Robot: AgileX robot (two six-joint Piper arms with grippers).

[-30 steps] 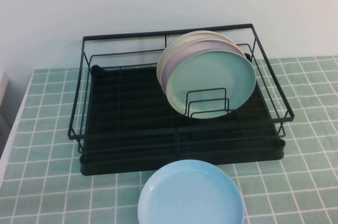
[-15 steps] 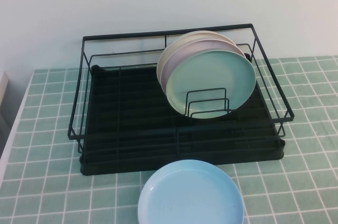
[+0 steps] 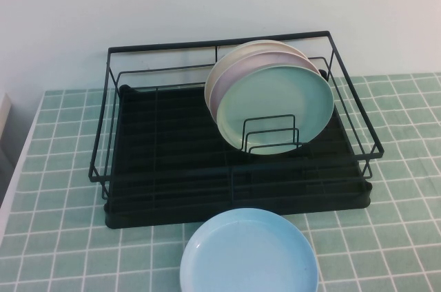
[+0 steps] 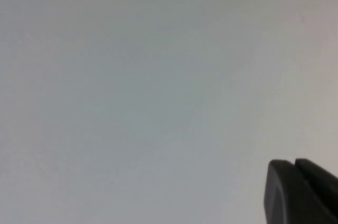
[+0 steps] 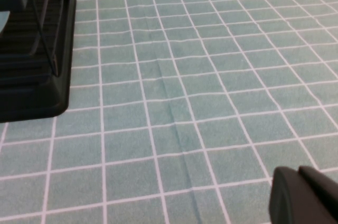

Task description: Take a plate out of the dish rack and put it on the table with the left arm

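The table (image 3: 62,168) of pale-green tiles carries the dish rack (image 3: 172,161), a black wire frame on a ribbed black base. Three plates stand on edge inside it, leaning together behind a small wire divider (image 3: 270,135): a cream plate (image 3: 224,65) at the back, a pink plate (image 3: 231,82) in the middle, and the mint-green plate (image 3: 275,102) in front, glossy and plain with a low rim. A light blue plate (image 3: 248,254) lies flat on the tiles just in front of the rack.

Neither arm appears in the high view. The right wrist view shows bare tiles and a corner of the rack base, well apart from the right gripper (image 5: 303,195) — only a dark edge of it shows. The left wrist view shows just a blank pale surface beyond the left gripper (image 4: 298,189), far from any plate. Both grippers are shut, holding nothing.
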